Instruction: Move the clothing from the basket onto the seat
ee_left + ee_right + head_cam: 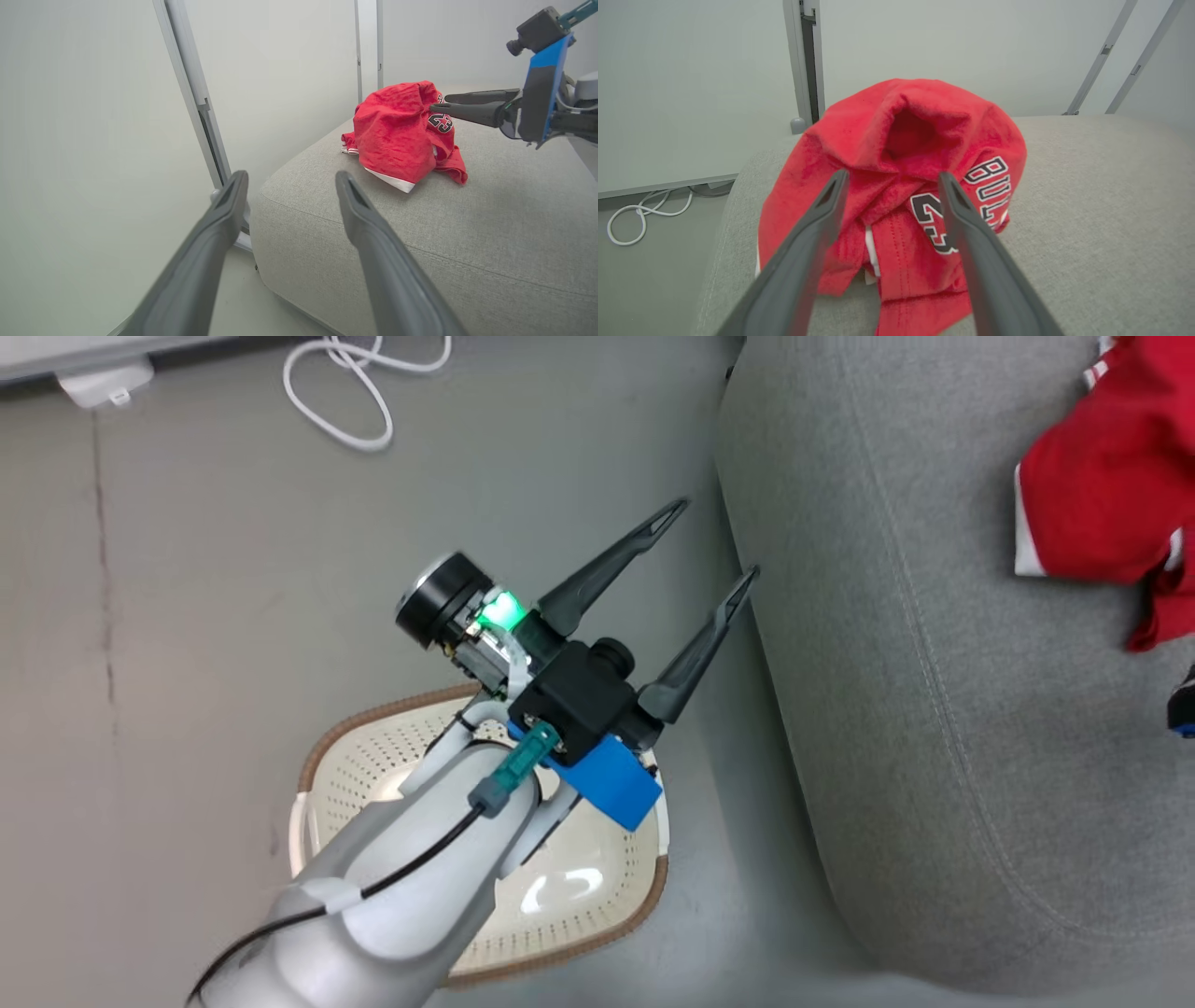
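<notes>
The left claw is standing wide open in the head view, gripping nothing, its two dark fingers pointing up and to the right toward the edge of the seat. We are seeing its pale forearm rising from the lower left and crossing over the basket, which is sitting on the floor just beside the seat. The clothing is lying on the seat at the far right, well apart from this claw. A white cable is lying looped on the floor.

In the left wrist view we are looking along the left claw, fingers spread, past the rounded corner of the seat. This view is adding the right claw, reaching in level from the right with its tips at the lettered side of the clothing. Whether they are touching it we cannot tell.

In the right wrist view the right claw is showing itself wide open. The clothing is lying bunched on the seat just beyond its fingertips, lettering facing us, and the cable is lying on the floor at the left.
</notes>
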Tool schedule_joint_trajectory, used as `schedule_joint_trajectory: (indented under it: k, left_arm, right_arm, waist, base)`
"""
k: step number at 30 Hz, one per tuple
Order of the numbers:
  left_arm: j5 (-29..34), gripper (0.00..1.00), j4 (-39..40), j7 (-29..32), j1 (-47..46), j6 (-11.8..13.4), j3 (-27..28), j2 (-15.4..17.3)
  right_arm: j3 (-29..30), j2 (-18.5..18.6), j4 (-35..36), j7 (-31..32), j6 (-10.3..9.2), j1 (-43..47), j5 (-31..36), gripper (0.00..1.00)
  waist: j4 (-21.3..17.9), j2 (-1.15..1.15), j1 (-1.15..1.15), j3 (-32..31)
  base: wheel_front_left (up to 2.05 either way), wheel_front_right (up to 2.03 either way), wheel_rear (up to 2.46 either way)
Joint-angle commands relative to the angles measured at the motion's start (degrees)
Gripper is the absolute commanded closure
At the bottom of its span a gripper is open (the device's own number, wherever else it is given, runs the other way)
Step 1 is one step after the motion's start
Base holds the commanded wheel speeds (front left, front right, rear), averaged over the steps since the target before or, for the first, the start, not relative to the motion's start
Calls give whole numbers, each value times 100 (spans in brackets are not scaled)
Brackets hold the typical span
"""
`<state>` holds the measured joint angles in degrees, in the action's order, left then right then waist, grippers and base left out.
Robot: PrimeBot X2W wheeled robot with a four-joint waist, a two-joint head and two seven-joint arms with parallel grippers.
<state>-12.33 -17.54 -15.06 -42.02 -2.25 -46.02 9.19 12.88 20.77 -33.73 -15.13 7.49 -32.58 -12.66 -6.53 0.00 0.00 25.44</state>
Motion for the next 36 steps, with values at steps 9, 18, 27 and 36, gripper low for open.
schedule_joint_trajectory:
  k: [9, 18, 27, 36]
  left_arm:
    - [-177, 0, 78, -16, 797, 174, 466, 160]
    - [-300, 0, 105, -17, 1556, 315, 1110, 340]
    - [-333, 0, 125, -16, 2245, 426, 1911, 381]
    - [-207, 0, 265, -16, 2859, 488, 2633, 393]
  right_arm:
    - [-292, -472, 1330, -2, 1, 1195, 125, 0]
    - [-618, -822, 2143, -2, 1, 1868, 240, 0]
    - [-822, -1156, 2544, -2, 1, 2382, 375, 0]
    - [-933, -1482, 2758, -2, 1, 2759, 555, 0]
  waist:
    - [92, 0, 0, -879]
    - [501, 0, 0, -1490]
    - [956, 0, 0, -1966]
    - [1186, 0, 0, -2264]
  base:
    - [0, 0, 0]
    - [0, 0, 0]
    - [0, 0, 0]
    - [0, 0, 0]
